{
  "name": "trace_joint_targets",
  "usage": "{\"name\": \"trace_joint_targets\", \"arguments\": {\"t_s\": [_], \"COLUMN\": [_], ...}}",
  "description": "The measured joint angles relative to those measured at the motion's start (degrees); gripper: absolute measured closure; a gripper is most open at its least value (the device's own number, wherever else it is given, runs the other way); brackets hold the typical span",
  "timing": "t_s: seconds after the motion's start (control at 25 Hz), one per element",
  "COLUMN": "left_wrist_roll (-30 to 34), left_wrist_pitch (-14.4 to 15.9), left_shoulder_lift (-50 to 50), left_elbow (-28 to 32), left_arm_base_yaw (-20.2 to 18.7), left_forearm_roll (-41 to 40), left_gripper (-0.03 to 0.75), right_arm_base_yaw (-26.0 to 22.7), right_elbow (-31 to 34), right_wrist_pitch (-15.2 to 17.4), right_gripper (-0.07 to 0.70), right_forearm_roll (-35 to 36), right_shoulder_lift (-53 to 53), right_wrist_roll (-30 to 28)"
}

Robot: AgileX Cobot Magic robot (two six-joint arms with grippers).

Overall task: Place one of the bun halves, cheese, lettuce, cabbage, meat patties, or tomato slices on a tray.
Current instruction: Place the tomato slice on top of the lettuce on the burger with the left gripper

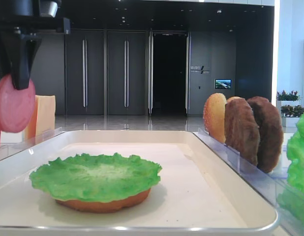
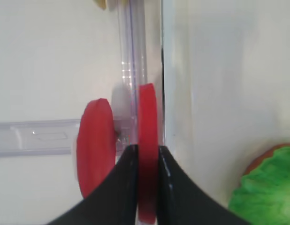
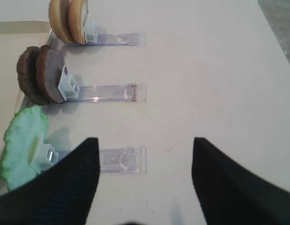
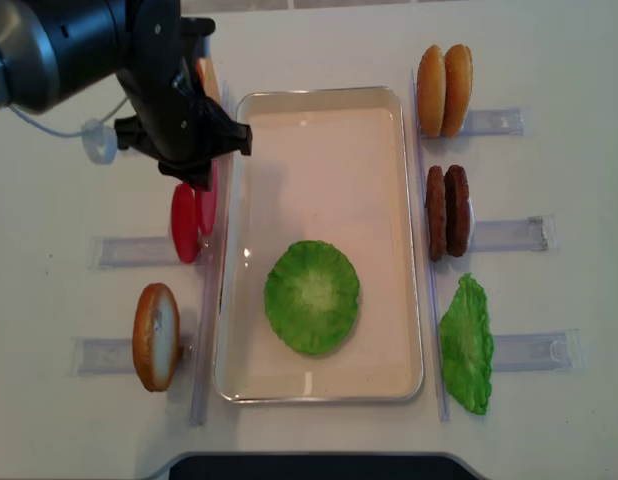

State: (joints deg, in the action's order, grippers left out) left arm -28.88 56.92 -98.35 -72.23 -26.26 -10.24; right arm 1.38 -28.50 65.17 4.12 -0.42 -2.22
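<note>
My left gripper (image 2: 147, 151) is shut on a red tomato slice (image 2: 147, 117) standing on edge just left of the tray's rim (image 2: 169, 93). A second tomato slice (image 2: 94, 145) stands beside it in the clear holder (image 2: 37, 137). From above, the left gripper (image 4: 204, 183) sits over the two tomato slices (image 4: 185, 222). On the white tray (image 4: 319, 160) a lettuce leaf (image 4: 312, 297) covers a bun half (image 1: 105, 204). My right gripper (image 3: 145, 140) is open over bare table, with nothing between its fingers.
Right of the tray stand two bun halves (image 4: 444, 90), two meat patties (image 4: 447, 212) and another lettuce leaf (image 4: 466, 345) in clear holders. A bun half (image 4: 156, 335) stands at the front left. Cheese slices (image 1: 44, 115) stand behind the tomato.
</note>
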Motion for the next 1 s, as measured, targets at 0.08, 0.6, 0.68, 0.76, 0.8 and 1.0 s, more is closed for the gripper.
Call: {"name": "trace_joint_targets", "arguments": {"t_s": [0.08, 0.6, 0.68, 0.76, 0.8, 1.0], "left_wrist_roll": [0.0, 0.05, 0.05, 0.21, 0.5, 0.07], "left_wrist_pitch": [0.7, 4.6, 5.08, 5.74, 6.37, 9.06], "left_shoulder_lift": [1.0, 3.49, 3.49, 3.51, 3.51, 4.17], "left_elbow": [-1.42, -3.26, -3.26, -3.26, -3.26, -3.26], "left_arm_base_yaw": [0.0, 0.0, 0.0, 0.0, -0.06, -3.97], "left_forearm_roll": [0.19, 1.63, 2.79, 4.15, 4.91, 4.22], "left_gripper": [0.655, 0.655, 0.655, 0.655, 0.655, 0.655], "right_arm_base_yaw": [0.0, 0.0, 0.0, 0.0, 0.0, 0.0], "right_elbow": [0.0, 0.0, 0.0, 0.0, 0.0, 0.0], "right_wrist_pitch": [0.0, 0.0, 0.0, 0.0, 0.0, 0.0], "right_gripper": [0.192, 0.192, 0.192, 0.192, 0.192, 0.192], "right_forearm_roll": [0.0, 0.0, 0.0, 0.0, 0.0, 0.0], "right_shoulder_lift": [0.0, 0.0, 0.0, 0.0, 0.0, 0.0], "right_wrist_roll": [0.0, 0.0, 0.0, 0.0, 0.0, 0.0]}}
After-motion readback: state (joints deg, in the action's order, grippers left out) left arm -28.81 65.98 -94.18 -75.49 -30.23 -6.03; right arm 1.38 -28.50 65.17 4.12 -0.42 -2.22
